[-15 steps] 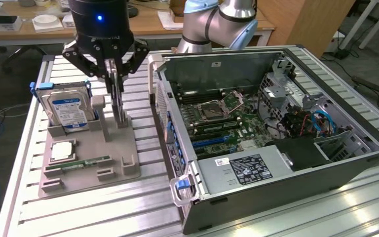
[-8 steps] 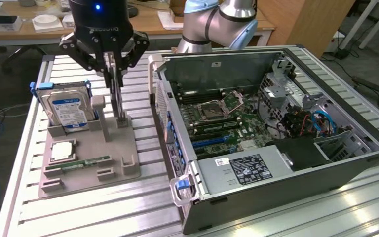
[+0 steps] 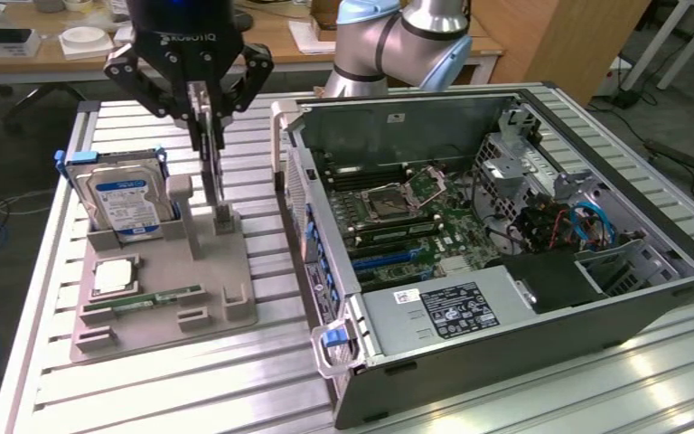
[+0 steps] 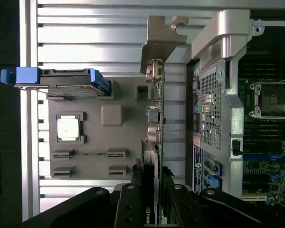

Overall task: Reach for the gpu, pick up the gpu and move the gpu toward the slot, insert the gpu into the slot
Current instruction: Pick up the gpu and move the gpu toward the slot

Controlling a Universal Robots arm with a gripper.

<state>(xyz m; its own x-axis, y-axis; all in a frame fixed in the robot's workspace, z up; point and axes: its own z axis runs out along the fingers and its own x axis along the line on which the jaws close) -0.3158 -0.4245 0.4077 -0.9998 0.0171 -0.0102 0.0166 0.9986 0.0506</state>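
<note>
At the exterior view's upper left, our gripper [image 3: 207,136] pinches the upright gpu [image 3: 216,185] narrowly by its top edge, card foot above the grey holder [image 3: 191,258]. We should carry it right, card vertical, toward the computer case [image 3: 588,316].

gpu [image 3: 213,176] btwn hard drive [image 3: 124,194] & case wall [image 3: 300,185]; narrow gaps both sides, case top open.
</note>
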